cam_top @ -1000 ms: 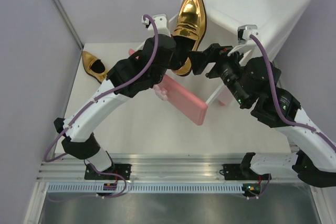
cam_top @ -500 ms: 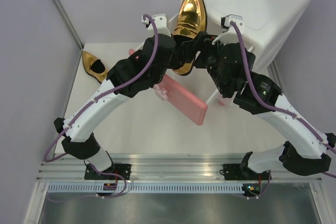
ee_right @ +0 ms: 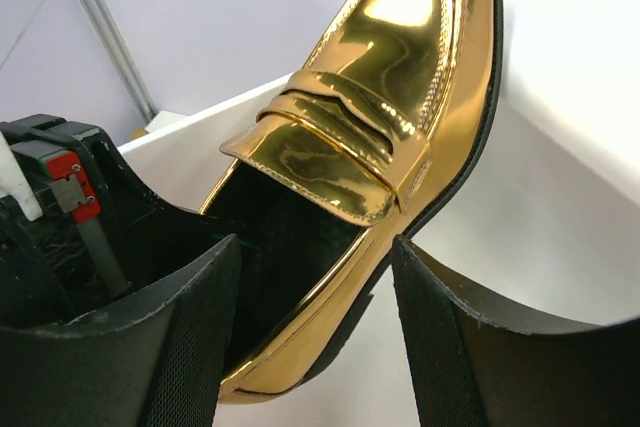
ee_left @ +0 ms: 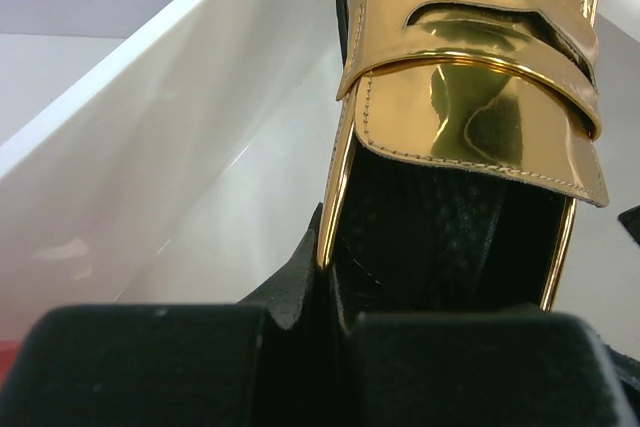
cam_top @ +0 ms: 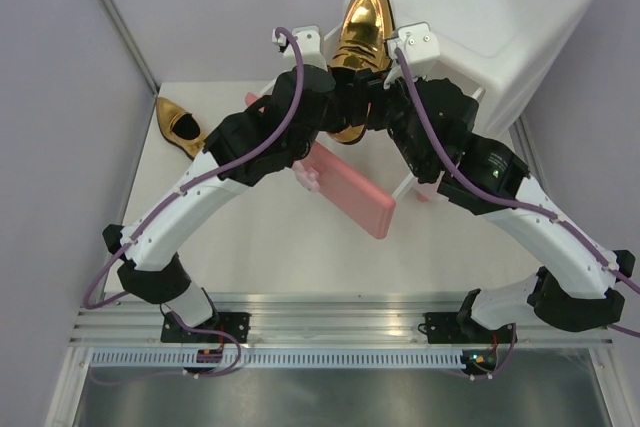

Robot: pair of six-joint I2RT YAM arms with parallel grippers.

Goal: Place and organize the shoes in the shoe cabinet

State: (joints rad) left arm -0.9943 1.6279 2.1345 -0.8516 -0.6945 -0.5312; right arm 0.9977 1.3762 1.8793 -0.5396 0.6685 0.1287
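Meanwhile, the right gripper (ee_right: 312, 247) had swung in from the right within the last second and reached the raised gold shoe (cam_top: 362, 22). Its jaws had drawn closer together but stood apart on either side of the heel end. Whether its pads (ee_right: 430, 337) had met the shoe could not be told from the wrist view. The left gripper (cam_top: 342, 115) had not moved and stayed clenched on the rim at the back of the shoe. It held the shoe off the table (cam_top: 270, 247), toe up against the white shoe cabinet (cam_top: 500, 17).

The move looked like the start of a hand-over or a two-handed re-grip, since one pinch at the heel gave little control over a long, glossy shoe. The next step would call for the right jaws to close fully before the left let go, or the shoe could slip.

A pink drawer front (cam_top: 350, 192) jutted out below the arms. The second gold shoe (cam_top: 180, 127) lay well apart at the table's left edge, not yet stored.
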